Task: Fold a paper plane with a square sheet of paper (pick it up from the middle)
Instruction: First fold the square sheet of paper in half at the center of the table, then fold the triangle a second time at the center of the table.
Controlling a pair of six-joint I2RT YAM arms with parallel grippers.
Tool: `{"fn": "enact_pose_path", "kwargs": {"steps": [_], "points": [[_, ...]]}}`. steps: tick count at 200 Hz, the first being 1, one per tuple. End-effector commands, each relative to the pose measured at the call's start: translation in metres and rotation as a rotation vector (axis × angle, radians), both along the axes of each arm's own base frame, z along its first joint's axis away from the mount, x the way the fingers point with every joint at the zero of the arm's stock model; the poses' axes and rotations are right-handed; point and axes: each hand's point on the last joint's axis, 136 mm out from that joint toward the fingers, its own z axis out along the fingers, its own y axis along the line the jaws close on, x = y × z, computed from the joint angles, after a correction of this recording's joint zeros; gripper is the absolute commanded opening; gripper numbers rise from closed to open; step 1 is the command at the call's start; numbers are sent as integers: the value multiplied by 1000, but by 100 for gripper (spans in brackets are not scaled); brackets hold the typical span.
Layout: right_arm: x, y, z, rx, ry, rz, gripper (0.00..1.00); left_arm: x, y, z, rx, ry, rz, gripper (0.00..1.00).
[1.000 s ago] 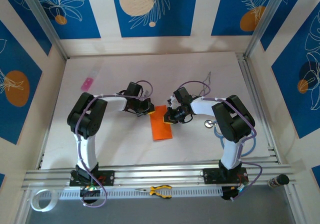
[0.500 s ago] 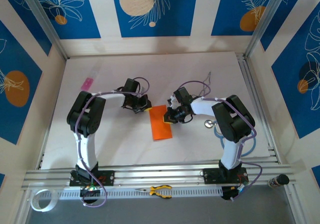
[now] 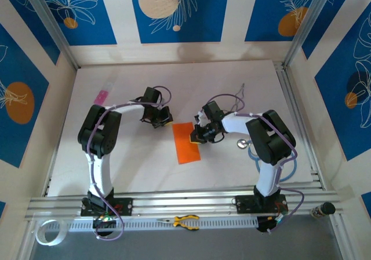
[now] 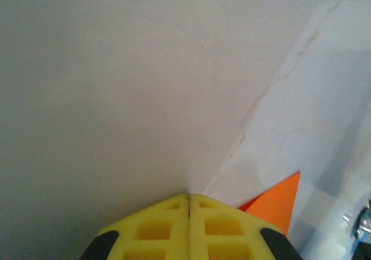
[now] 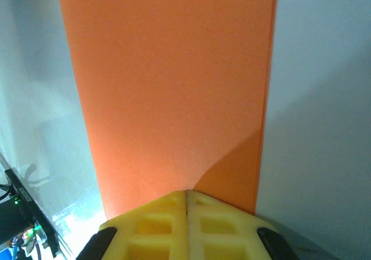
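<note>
Left jaws backed off the flat oblong orange sheet point(image 3: 186, 142).

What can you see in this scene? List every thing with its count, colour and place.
sheet of paper: one, orange, narrow rectangle, middle of table
small object: one, pink, far left of table
pliers: one, yellow-handled, on the near rail
roll: one, white, near left corner
table: one, white
left gripper: one, yellow pads, shut, left of the paper
right gripper: one, yellow pads, shut, at the paper's right edge
</note>
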Motion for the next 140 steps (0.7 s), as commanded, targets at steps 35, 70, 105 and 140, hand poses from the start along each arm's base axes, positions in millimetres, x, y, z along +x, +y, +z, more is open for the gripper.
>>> {"fn": "enact_pose_path", "kwargs": {"steps": [35, 70, 105, 140], "points": [[-28, -22, -29, -126, 136, -21, 0, 10, 25, 48, 62, -99, 10, 5], [-27, -17, -22, -138, 113, -31, 0, -18, 20, 81, -50, -154, 15, 5], [-30, -18, -24, -146, 119, -44, 0, -50, 6, 111, -171, -225, -4, 7], [-36, -21, -27, -147, 132, -54, 0, -81, -21, 115, -234, -234, -75, 7]]}}
